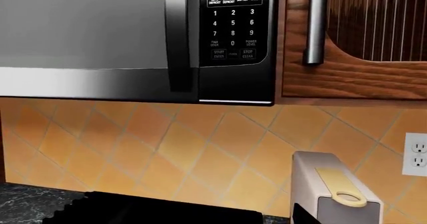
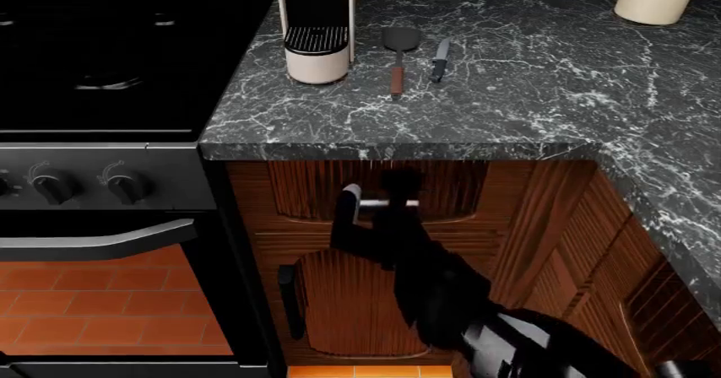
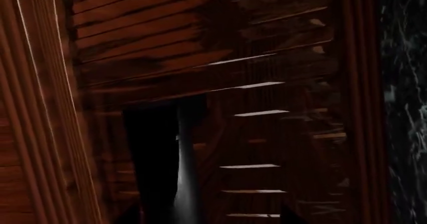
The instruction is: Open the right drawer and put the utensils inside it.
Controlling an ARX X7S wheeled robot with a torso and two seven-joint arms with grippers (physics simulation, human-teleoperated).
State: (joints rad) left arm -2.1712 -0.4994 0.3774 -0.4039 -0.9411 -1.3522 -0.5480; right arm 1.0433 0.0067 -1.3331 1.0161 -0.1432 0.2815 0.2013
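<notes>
Drawer (image 2: 383, 188) is seen shut, right gripper (image 2: 377, 205) at its handle (image 2: 389, 202); jaw state cannot be told. Spatula (image 2: 398, 53) and knife (image 2: 440, 60) are seen far on the counter (image 2: 507, 99).

A black marbled stone countertop (image 2: 507, 91) carries a grey-headed spatula with a reddish wooden handle (image 2: 398, 57) and, just beside it at 3 o'clock, a silver-bladed knife with a dark handle (image 2: 438, 61). At their 6 o'clock, the right arm's black gripper (image 2: 377, 213) sits at the bar handle (image 2: 383, 202) of the reddish-brown wooden drawer (image 2: 451, 192) (its grip is unclear).
</notes>
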